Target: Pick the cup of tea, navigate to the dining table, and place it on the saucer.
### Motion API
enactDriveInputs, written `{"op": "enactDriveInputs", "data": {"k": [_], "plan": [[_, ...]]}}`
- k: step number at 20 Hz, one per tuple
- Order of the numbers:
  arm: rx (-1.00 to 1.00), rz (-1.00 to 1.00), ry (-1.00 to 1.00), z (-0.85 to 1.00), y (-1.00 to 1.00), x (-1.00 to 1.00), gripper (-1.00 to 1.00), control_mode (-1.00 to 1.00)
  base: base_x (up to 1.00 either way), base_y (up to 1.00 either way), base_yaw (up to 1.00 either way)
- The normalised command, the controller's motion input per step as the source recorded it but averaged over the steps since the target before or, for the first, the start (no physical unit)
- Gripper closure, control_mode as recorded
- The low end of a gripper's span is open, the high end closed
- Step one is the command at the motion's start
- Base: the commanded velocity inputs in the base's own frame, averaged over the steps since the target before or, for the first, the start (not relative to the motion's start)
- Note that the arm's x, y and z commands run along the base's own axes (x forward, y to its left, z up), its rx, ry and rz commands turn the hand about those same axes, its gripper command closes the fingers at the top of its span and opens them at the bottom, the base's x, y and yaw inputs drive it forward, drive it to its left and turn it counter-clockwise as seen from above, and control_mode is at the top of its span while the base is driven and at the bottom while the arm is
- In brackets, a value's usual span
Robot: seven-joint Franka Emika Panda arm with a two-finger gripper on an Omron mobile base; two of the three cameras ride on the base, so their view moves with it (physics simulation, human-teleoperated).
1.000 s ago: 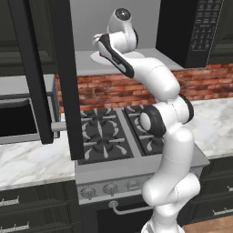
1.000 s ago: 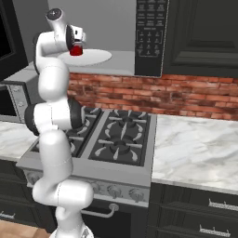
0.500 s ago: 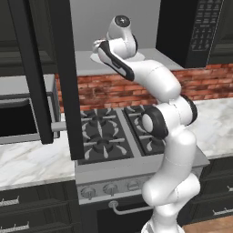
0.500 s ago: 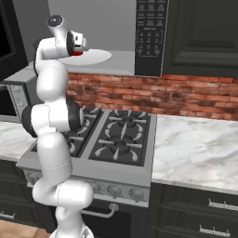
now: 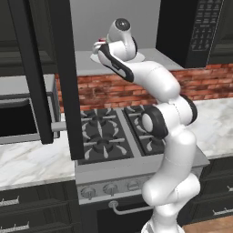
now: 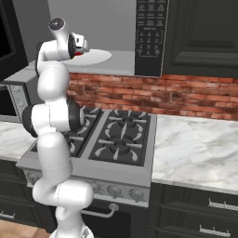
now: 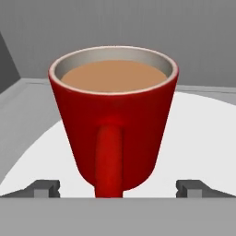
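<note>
Up on the grey shelf [image 6: 122, 59] above the stove [image 5: 109, 136], the cup [image 7: 114, 120] stands upright on a white plate [image 7: 193, 138], full of light brown tea, its handle turned toward the hand camera. Spread wide, the gripper [image 7: 118, 188] has a fingertip on either side of the cup's base, neither touching it, and holds nothing. No writing can be read on the cup; the keypad marks on the microwave [image 6: 148, 32] are too small to make out.

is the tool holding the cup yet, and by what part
Nothing is held. The tool is open, its tips either side of the cup, apart from its walls, handle facing the camera.
</note>
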Motion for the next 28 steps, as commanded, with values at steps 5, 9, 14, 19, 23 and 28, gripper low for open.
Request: {"op": "enactDriveInputs", "data": {"k": [5,9,14,19,23,28], "plan": [[0.00,0.00,0.00,0.04,0.00,0.26,-1.00,-1.00,0.00,0.00,0.00],[0.00,0.00,0.00,0.09,0.00,0.08,-1.00,-1.00,0.00,0.00,0.00],[0.00,0.00,0.00,0.02,0.00,-0.10,-1.00,-1.00,0.00,0.00,0.00],[0.00,0.00,-0.01,0.05,0.01,-0.04,-1.00,-1.00,0.00,0.00,0.00],[0.00,0.00,0.00,0.00,0.03,0.16,-1.00,-1.00,0.00,0.00,0.00],[0.00,0.00,0.00,0.00,0.00,0.11,-1.00,-1.00,0.00,0.00,0.00]]}}
